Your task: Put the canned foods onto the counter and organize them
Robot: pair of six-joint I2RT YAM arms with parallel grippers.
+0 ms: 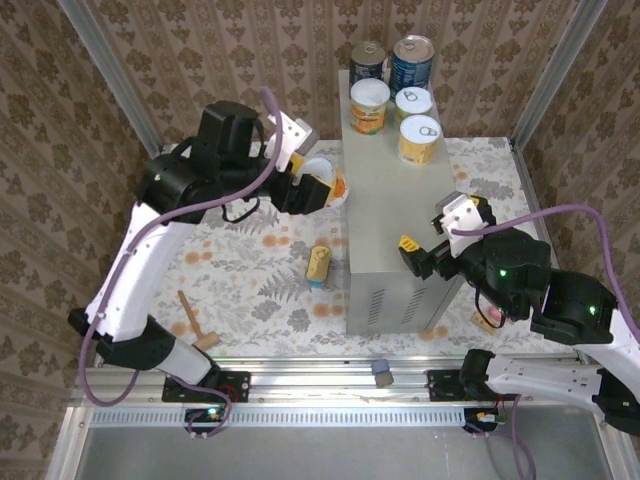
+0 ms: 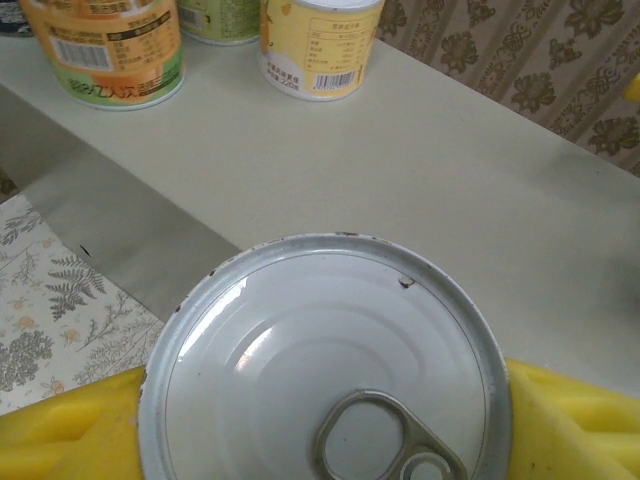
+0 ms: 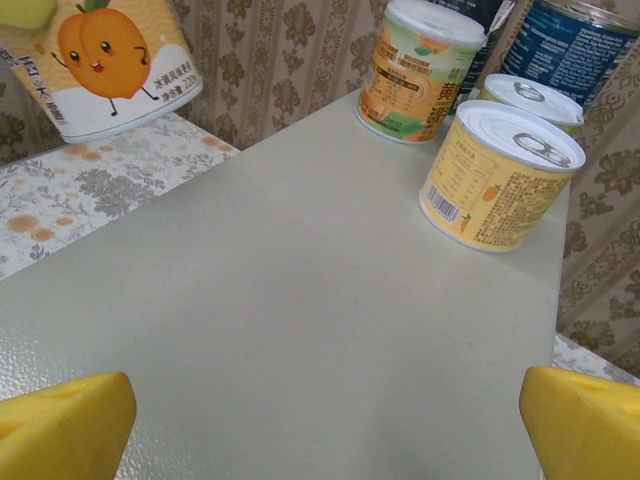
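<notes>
Cans [image 1: 419, 138]: five stand grouped at the bench's [image 1: 385, 210] 12 o'clock end, 2 blue + 3 yellow. A sixth, the peach can [image 2: 330, 370], is clenched in the L claw [image 1: 322, 188] at the bench's 9 o'clock edge, lid up, apparently not set down yet. R claw [image 3: 320, 430] is spread wide and empty, low over the 5 o'clock end. Flat gold tin [image 1: 318, 265] sits on the floral cloth [image 1: 250, 270], approx. 8 o'clock of the bench. Step: placing can no. 6. Next prob. needs moving it inboard twd the group, lowering it level, then releasing w/o bumping neighbours.
</notes>
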